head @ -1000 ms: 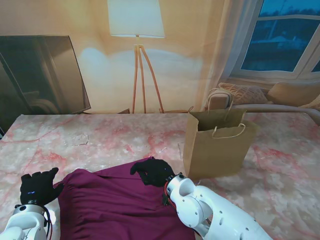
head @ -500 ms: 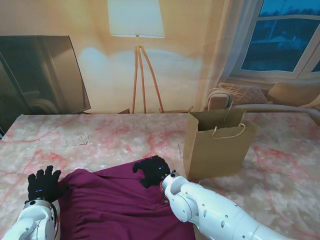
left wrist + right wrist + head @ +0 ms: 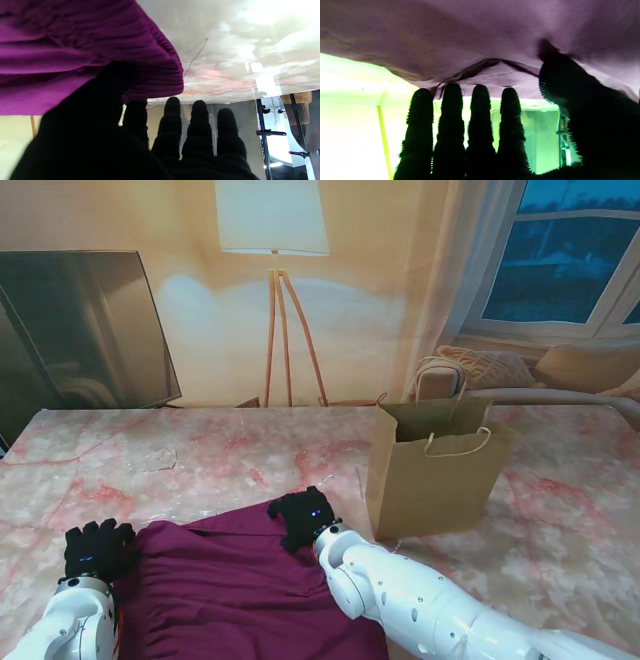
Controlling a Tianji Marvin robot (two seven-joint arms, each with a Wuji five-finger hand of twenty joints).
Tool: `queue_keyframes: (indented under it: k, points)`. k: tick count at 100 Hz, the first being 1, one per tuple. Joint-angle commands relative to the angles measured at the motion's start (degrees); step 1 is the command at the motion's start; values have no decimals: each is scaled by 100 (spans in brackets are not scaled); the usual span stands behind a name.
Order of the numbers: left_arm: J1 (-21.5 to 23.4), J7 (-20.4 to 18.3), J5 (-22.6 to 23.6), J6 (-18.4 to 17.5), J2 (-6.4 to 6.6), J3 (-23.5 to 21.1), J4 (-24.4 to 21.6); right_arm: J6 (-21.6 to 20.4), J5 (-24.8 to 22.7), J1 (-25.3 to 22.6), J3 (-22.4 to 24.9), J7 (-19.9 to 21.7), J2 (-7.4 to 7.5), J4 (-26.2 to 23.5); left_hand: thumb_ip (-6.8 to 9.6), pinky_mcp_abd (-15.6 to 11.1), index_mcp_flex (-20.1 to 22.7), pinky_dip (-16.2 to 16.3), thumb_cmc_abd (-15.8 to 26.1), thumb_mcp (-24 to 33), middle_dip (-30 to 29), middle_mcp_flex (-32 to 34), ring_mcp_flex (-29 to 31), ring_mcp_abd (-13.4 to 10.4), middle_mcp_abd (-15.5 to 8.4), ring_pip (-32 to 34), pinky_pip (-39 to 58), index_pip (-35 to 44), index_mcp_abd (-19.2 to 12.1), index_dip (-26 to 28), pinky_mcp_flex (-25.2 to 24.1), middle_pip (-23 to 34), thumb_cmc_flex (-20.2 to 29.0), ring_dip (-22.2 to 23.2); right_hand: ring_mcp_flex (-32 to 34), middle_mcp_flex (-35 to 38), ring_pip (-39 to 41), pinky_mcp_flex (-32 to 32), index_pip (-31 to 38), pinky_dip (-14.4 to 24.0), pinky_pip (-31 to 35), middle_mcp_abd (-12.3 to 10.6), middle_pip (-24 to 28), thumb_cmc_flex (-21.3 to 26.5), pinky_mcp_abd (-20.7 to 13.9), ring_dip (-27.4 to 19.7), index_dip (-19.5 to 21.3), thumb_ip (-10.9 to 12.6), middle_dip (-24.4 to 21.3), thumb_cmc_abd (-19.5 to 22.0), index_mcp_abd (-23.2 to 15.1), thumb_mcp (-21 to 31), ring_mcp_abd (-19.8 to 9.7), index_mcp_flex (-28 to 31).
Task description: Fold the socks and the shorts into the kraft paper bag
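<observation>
While both hands [image 3: 97, 550] [image 3: 300, 518] rest spread-fingered at the shorts' [image 3: 230, 590] far corners, gripping nothing yet, a shallow pinch may let the cloth slip.

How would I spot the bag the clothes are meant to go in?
Look at the pink marbled table and then to its right half, just beyond the purple shorts. The brown paper bag stands there upright with its top open and two cord handles. It is the only tall, stiff thing on the table; the shorts lie flat.

Your left hand [image 3: 97, 551] sits lower left, fingers extended; your right hand [image 3: 303, 518], centre frame, fingers straight, thumb pressing down.
</observation>
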Motion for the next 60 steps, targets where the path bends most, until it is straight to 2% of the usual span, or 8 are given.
queue_keyframes:
  k: [1, 22, 27, 30, 35, 46, 52, 60]
  points:
    - [44, -24, 1, -52, 10, -8, 32, 92, 21, -54, -38, -165, -178, 252, -181, 101, 41, 17, -228, 133, -2, 310, 216, -41, 67, 128, 151, 349, -331, 203, -9, 107, 468, 17, 363, 70, 498, 230, 103, 348, 431, -179, 470, 99, 114, 375, -17, -265, 262, -89, -74, 154, 23, -92]
    - [168, -81, 2, -268, 18, -121, -89, 236, 147, 30, -128, -601, -499, 806, -213, 256, 4, -32, -341, 332, -163, 1909, 1873, -124, -29, 545, 437, 390, -686, 394, 311, 408, 494, 30, 856, 771, 2003, 806, 472, 580, 1358, -484, 1555, 345, 217, 1377, 56, -190, 1405, 79, -328, 265, -16, 506]
    - [194, -142, -16, -298, 21, -149, -122, 254, 195, 46, -133, -652, -562, 914, -212, 285, -9, -13, -359, 352, -145, 2244, 2207, -150, -105, 679, 511, 396, -738, 422, 416, 528, 529, 80, 1070, 1134, 2271, 976, 790, 599, 1574, -541, 1593, 480, 241, 1561, -7, -819, 1820, 271, -644, 148, -36, 1005]
    - [205, -159, -16, -317, 23, -162, -131, 239, 252, 43, -118, -690, -602, 975, -224, 325, -5, 11, -379, 372, -139, 2491, 2452, -175, -167, 819, 618, 404, -755, 446, 499, 644, 537, 155, 1165, 1309, 2400, 1031, 1250, 622, 1689, -545, 1614, 506, 266, 1647, -473, -926, 1978, 477, -842, 113, -39, 1125]
    - [217, -162, -11, -347, 25, -178, -134, 203, 337, 36, -92, -753, -657, 1062, -228, 361, 5, 29, -413, 393, -112, 2805, 2783, -225, -256, 971, 722, 403, -765, 445, 653, 796, 533, 220, 1284, 1523, 2620, 1106, 1969, 730, 1900, -554, 1705, 614, 298, 1763, -845, -1047, 2132, 783, -1142, -50, -38, 1222]
    - [237, -238, -54, -400, 28, -221, -164, 215, 372, 23, -60, -838, -690, 1100, -269, 346, 24, -24, -498, 494, 474, 3469, 3339, -353, -539, 1366, 1053, 437, -763, 336, 916, 1069, 490, 438, 1416, 1702, 2827, 1193, 2496, 829, 2121, -582, 1806, 706, 320, 1857, -572, -1026, 2266, 1199, -1667, -114, -46, 1878]
    - [230, -215, -89, -434, 23, -237, -151, 205, 364, 10, -19, -868, -665, 1046, -267, 303, 86, -44, -615, 577, 774, 3892, 3582, -417, -675, 1564, 1273, 489, -784, 236, 1102, 995, 486, 507, 1241, 1537, 2596, 1084, 2358, 815, 2032, -512, 1536, 705, 295, 1774, -225, -1006, 2187, 1558, -1653, -267, 4, 1812]
    - [216, -106, -116, -477, 9, -254, -130, 259, 354, -53, 108, -822, -571, 789, -326, 255, 200, -104, -842, 879, 1421, 4508, 3804, -509, -904, 1749, 1567, 545, -854, 136, 1333, 551, 537, 529, 1135, 1428, 2142, 1028, 2207, 836, 1994, -335, 1000, 772, 267, 1507, -45, -958, 1675, 2012, -1465, -425, 77, 1691]
